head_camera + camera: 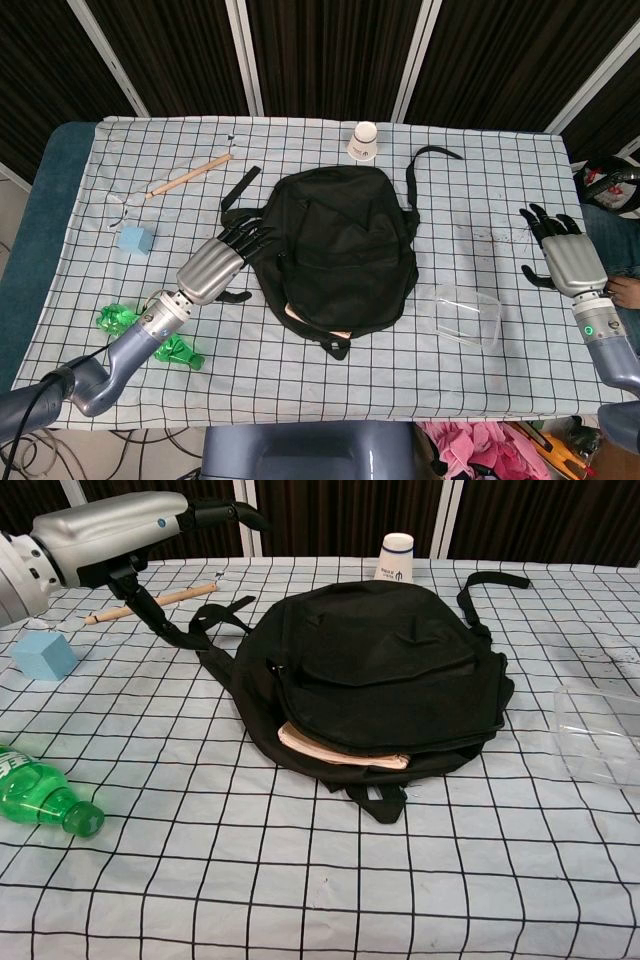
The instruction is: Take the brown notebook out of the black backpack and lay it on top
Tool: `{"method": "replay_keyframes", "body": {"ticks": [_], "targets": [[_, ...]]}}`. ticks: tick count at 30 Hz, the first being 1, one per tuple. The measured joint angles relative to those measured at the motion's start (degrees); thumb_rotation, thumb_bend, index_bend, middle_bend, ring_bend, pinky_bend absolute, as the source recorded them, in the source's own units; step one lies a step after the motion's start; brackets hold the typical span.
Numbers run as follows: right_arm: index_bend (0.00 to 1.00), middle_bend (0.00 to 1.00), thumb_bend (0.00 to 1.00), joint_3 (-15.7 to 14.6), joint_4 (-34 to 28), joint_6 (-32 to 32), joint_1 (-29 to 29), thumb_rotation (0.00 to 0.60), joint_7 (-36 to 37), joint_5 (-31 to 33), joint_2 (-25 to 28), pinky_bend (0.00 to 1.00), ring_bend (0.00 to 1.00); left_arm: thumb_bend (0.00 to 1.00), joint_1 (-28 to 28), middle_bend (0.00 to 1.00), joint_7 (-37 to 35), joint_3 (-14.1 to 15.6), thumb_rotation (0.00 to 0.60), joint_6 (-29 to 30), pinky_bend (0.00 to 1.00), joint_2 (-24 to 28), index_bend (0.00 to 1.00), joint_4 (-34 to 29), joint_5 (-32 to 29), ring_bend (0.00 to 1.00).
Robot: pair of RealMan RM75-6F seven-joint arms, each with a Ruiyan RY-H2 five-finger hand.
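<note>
— Where's the brown notebook (340, 750)?
— Mostly hidden in the black backpack (340, 250), one edge poking out at six o'clock.
— Hands?
— Left hand (225, 262) fingers spread at nine o'clock; right hand (562, 250) released, grasping nothing.

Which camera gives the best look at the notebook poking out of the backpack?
The chest view: the notebook shows as a pale edge in the black backpack's open mouth, facing the camera. The head view shows only a thin sliver of it under the bag's near rim.
</note>
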Motion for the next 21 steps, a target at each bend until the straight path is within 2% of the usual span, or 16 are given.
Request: {"method": "replay_keyframes", "body": {"ticks": [16, 21], "targets": [[0.0, 0.02, 0.28, -1.5, -3.1, 2.1, -1.4, 0.6, -3.6, 0.4, 1.5, 0.1, 0.18, 0.07, -1.4, 0.11, -2.0, 2.2, 0.6, 0.3, 0.0, -2.6, 0.13, 3.3, -0.3, 0.0], [0.0, 0.02, 0.28, -1.6, -5.3, 3.8, -2.2, 0.6, -5.2, 0.6, 2.5, 0.09, 0.18, 0.07, -0.4, 0.12, -1.7, 4.5, 0.6, 1.2, 0.0, -3.1, 0.14, 3.7, 0.2, 0.0]]}}
